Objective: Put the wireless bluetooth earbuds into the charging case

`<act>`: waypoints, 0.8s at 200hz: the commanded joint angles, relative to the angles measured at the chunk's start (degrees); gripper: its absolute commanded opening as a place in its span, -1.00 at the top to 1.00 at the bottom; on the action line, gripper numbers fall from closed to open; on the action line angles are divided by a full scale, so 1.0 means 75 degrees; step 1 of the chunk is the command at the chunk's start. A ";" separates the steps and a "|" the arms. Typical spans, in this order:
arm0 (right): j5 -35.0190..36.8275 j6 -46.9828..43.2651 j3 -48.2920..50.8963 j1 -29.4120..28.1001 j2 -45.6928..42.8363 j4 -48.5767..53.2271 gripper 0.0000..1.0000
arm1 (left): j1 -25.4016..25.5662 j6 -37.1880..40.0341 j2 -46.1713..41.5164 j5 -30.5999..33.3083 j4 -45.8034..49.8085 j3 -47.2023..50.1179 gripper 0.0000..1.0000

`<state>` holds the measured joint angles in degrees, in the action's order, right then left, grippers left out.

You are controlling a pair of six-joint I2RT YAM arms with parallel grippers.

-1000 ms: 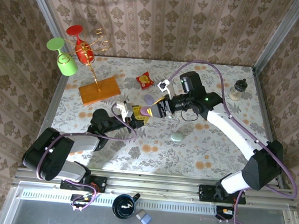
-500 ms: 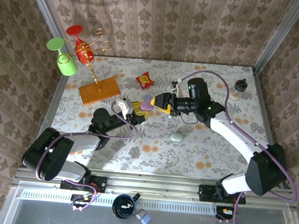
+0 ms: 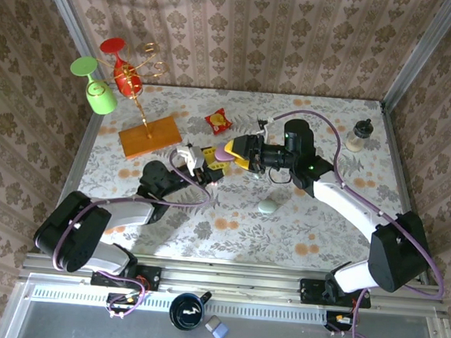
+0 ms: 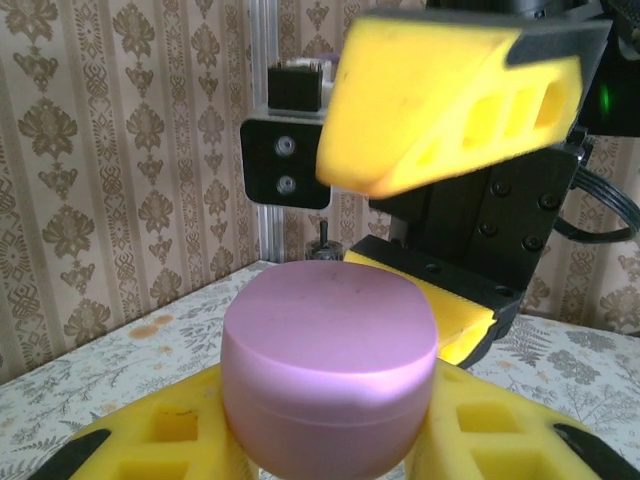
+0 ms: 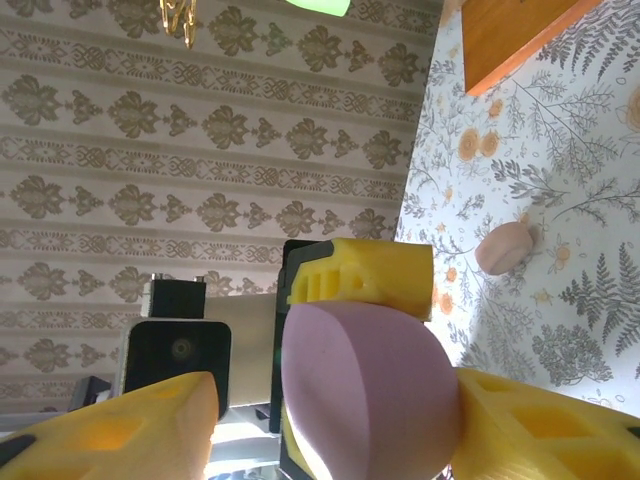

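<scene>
Lilac charging case (image 4: 328, 370) pinched between left fingers (image 4: 150, 440), straddled from 3 o'clock by spread right fingers (image 4: 450, 100). Opening step, likely. Next: close on lid (image 4: 330, 310), pry up.

The glossy lilac-pink pebble-shaped charging case (image 4: 330, 365) is closed, with a thin seam ringing its lower body. It sits upright, pinched between the yellow fingers of the left gripper (image 4: 330, 445). A pale green pebble-shaped case (image 3: 267, 207) lies closed on the floral table (image 3: 299, 235), well apart from it, and a peach-pink rounded case (image 5: 503, 247) lies there too.
</scene>
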<state>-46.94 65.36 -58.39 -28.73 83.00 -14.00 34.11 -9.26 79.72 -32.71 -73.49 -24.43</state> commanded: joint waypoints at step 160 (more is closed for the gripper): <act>0.1284 -0.0606 0.0779 0.0932 -0.0066 0.0660 0.60 | 0.0122 0.0507 0.0266 0.0416 0.0002 0.0291 -0.54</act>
<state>-43.55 65.80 -55.22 -24.80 84.49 -15.05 34.63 -6.66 81.01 -31.05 -72.88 -23.86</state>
